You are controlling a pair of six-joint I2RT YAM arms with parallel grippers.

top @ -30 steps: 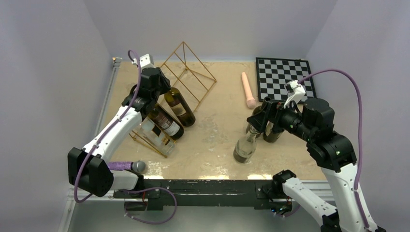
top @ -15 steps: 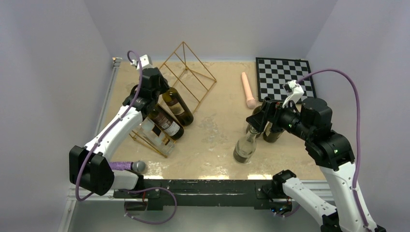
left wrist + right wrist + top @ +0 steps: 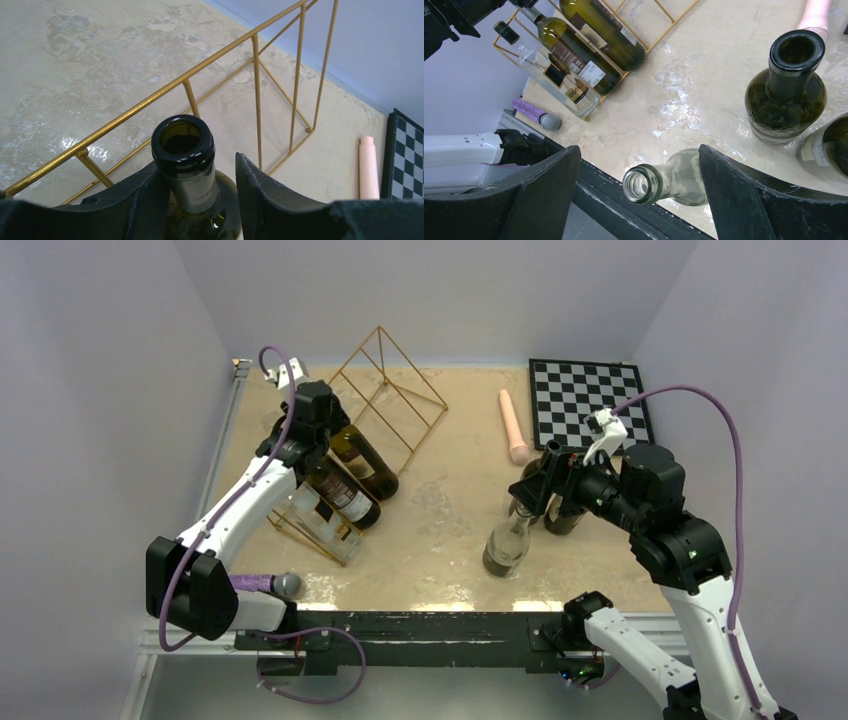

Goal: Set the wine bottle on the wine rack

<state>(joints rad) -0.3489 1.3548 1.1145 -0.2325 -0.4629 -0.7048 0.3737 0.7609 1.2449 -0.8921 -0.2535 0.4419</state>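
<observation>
The gold wire wine rack (image 3: 412, 366) stands at the back left, with three bottles lying against its front. The rightmost is a dark green wine bottle (image 3: 365, 462). My left gripper (image 3: 322, 430) is around that bottle's neck (image 3: 186, 150). The left finger touches the neck and a gap shows at the right finger (image 3: 260, 190), so the jaws are open. My right gripper (image 3: 528, 490) is wide open above a standing clear bottle (image 3: 505, 545). The mouth of this clear bottle (image 3: 644, 185) sits between the fingers, apart from both.
Two dark bottles (image 3: 562, 512) stand by the clear one; both show in the right wrist view (image 3: 786, 95). A chessboard (image 3: 585, 400) lies at the back right, a pink cylinder (image 3: 514, 425) beside it. A purple-handled microphone (image 3: 262, 583) lies at the near left edge.
My left gripper and the dark green bottle have shifted slightly left and back along the rack. The right arm has barely moved.
</observation>
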